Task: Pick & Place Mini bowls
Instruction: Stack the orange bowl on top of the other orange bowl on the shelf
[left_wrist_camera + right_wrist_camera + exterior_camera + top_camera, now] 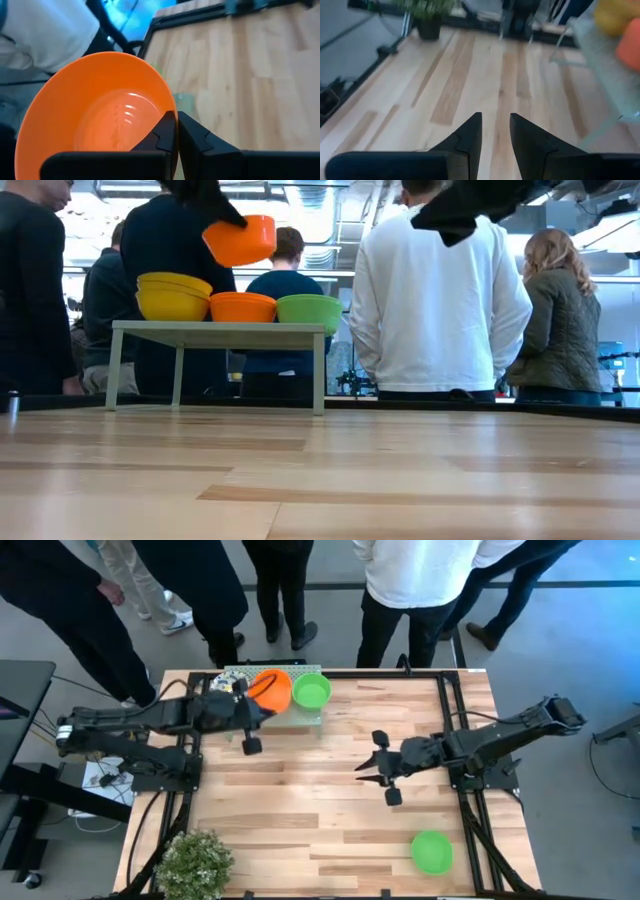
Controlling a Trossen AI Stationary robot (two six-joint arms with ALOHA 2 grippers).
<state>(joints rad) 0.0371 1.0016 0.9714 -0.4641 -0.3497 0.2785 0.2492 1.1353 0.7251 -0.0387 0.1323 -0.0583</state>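
Note:
My left gripper (258,698) is shut on an orange mini bowl (271,687), raised over the far-left part of the table, above a small pale stand (215,332). On the stand sit stacked yellow bowls (173,295), another orange bowl (243,307) and a green bowl (309,310). A second green bowl (432,852) rests on its base on the table near the right front. My right gripper (368,756) hovers over the table's middle right, open, with nothing between its fingers (470,132). My left gripper pinches the orange bowl's rim (170,107), one finger inside the bowl and one outside. The fingers come from the table's left, slanting down. The bowl (240,240) is lifted clear, its opening up and slightly tilted, above the bowls on the stand.
A leafy potted plant (193,862) stands at the near left corner. Several people stand just beyond the far edge, behind the stand. Black frame rails (447,710) run along the table's sides. Bare wood lies between the two arms.

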